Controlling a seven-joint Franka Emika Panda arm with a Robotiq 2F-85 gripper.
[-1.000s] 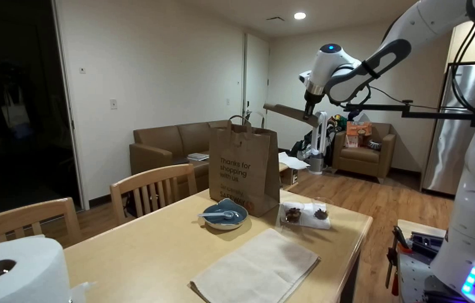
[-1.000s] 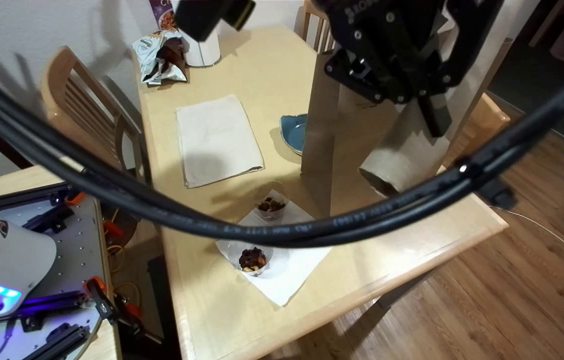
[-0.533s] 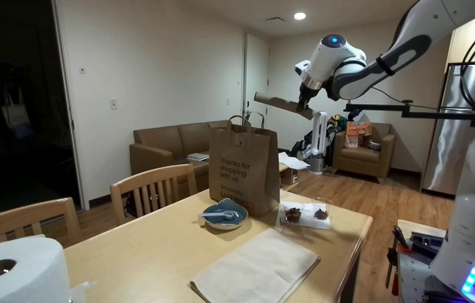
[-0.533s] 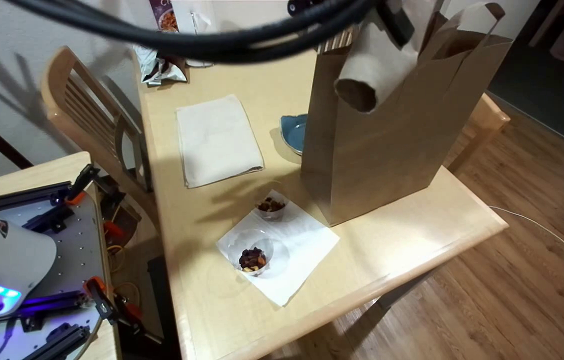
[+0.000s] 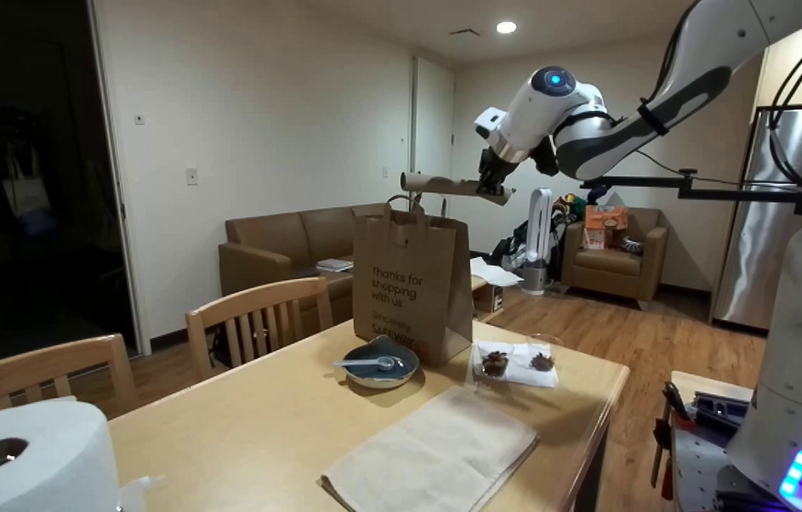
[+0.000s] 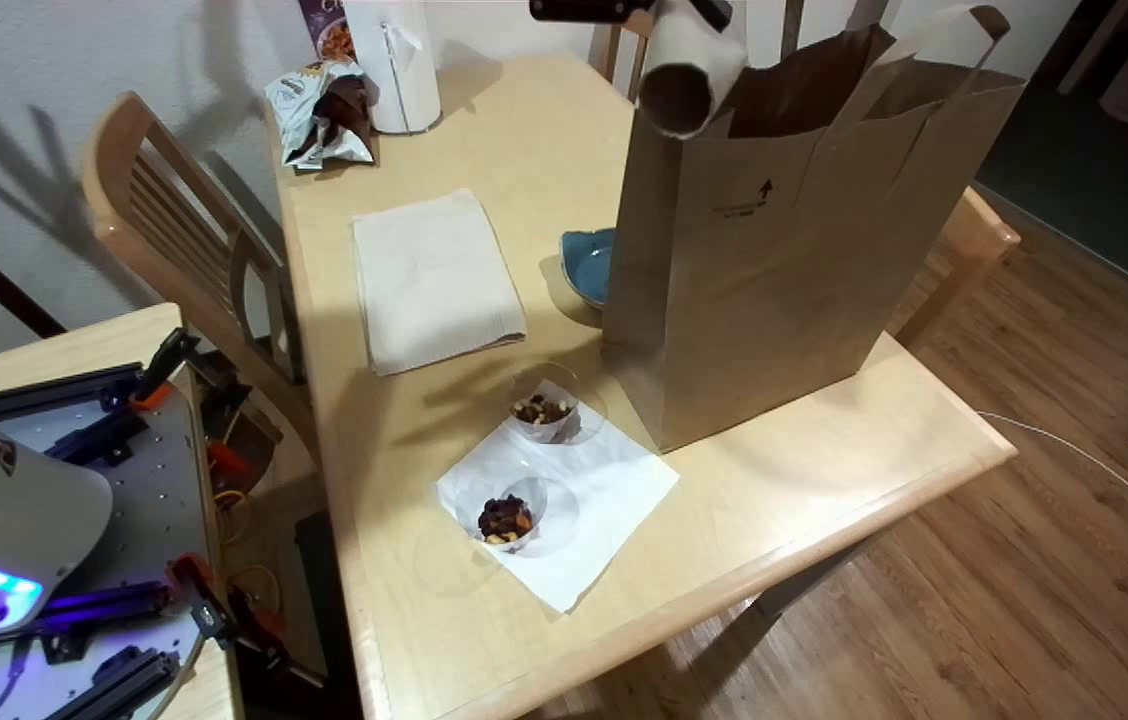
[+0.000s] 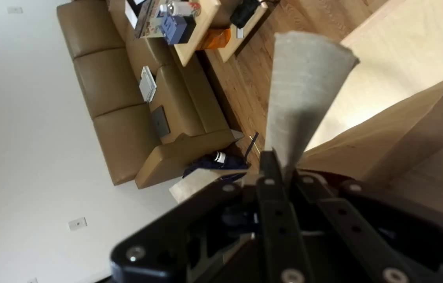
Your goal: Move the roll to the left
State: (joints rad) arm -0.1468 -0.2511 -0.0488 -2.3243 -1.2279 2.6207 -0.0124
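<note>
In an exterior view, the black two-fingered end effector (image 5: 492, 187) is clenched on a hollow brown cardboard tube (image 5: 444, 185), the task's roll, gripping it toward its picture-right end. The tube is held in mid-air, close to level, that right end slightly lower. It appears just above the top of an upright brown paper bag (image 5: 404, 284) printed with dark lettering; whether tube and bag touch cannot be told. The bag stands on a pale wooden tabletop (image 5: 244, 434). Beside it, a blue dish with a cream outer wall (image 5: 380, 384) holds a pale grey spoon (image 5: 362, 363). A folded beige cloth (image 5: 433, 455) lies flat nearer the camera, and a thick white paper-towel roll (image 5: 38, 466) stands upright at the lower left.

In an exterior view, a crumpled white-and-maroon snack packet (image 6: 324, 120) sits beside the paper-towel roll. The tube's round open end overlaps the bag's upper corner in the picture, and only dark parts of the end effector reach in at the top edge. A square white paper sheet (image 6: 614, 490) lies before the bag, with two clear cups (image 6: 546, 433) of dark mixed pieces (image 6: 504, 515).

In the wrist view, the black fingers (image 7: 270, 167) pinch the tube, which narrows sharply between them and flares toward its far end. The bag's open mouth shows at the lower right, a long brown sofa (image 7: 125, 147) at the upper left.
</note>
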